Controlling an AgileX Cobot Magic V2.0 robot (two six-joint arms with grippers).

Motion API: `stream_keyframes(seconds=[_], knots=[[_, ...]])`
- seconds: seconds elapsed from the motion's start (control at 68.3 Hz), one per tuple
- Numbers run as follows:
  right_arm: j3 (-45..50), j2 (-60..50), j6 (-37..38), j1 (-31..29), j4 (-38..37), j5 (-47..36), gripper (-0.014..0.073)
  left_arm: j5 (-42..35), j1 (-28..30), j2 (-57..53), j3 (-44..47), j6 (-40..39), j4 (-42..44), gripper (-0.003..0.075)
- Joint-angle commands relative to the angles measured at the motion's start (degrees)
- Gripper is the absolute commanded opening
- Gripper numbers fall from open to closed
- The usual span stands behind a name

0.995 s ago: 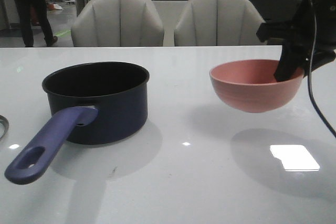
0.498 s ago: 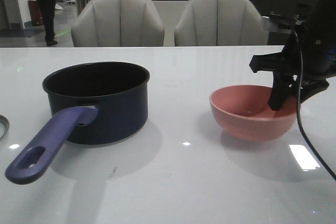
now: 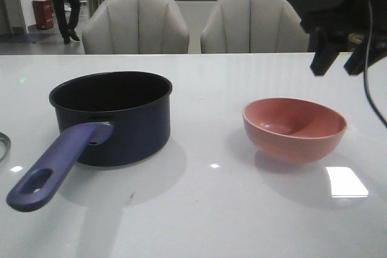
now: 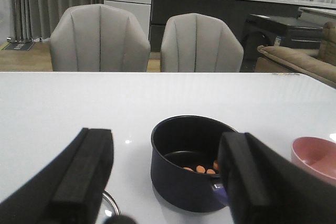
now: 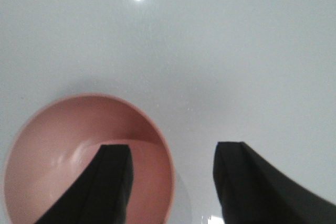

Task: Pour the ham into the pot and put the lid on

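The dark navy pot (image 3: 112,116) stands left of centre with its purple-blue handle (image 3: 54,167) pointing toward the front edge. In the left wrist view the ham (image 4: 202,169) lies as small orange chunks on the floor of the pot (image 4: 184,166). Only a rim arc of the lid (image 3: 3,145) shows at the far left, and again by the left fingers (image 4: 109,203). My left gripper (image 4: 165,139) hangs open short of the pot with nothing held. My right gripper (image 3: 335,58) is open, raised above the empty pink bowl (image 3: 294,128). From the right wrist, that gripper (image 5: 173,148) straddles the bowl's rim (image 5: 168,161) from above without touching.
Two grey chairs (image 3: 136,25) stand behind the table's far edge. The pink bowl (image 4: 315,156) rests to the right of the pot. A person walks in the far left background.
My right gripper lowered the pink bowl onto the table, let go of it and rose, opening. The pot has stayed where it was.
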Motion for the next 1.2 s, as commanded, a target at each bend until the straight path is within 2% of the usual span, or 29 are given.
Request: stream_keyframes(seconds=[0.0,0.146,0.395,0.688,0.981,1.186], knots=[[1.87,-10.14,-0.71,0.11,-0.88,-5.6,0.0463,-4.31,-0.56,0.79,-1.37,-0.11,-0.65,0.0476],[9.05,-20.97,-0.71,1.45,-0.88,-12.6,0.0463,-4.31,-0.56,0.79,-1.37,-0.11,-0.65,0.0476],[20.38,-36.47,-0.71,4.05,-0.88,-18.8,0.0463,-4.31,-0.56,0.79,-1.37,-0.11,-0.65,0.0477],[35.59,-56.35,-0.71,4.1,-0.88,-27.13,0.0463,-4.31,-0.56,0.79,-1.37,-0.11,-0.65,0.0476],[49.01,-77.43,-0.71,4.1,-0.88,-28.13,0.0462,-4.31,-0.56,0.79,-1.37,-0.11,-0.65,0.0477],[55.03,-84.25,-0.71,4.1,-0.94,-29.06,0.0462,-4.31,-0.56,0.79,-1.37,-0.11,-0.65,0.0477]])
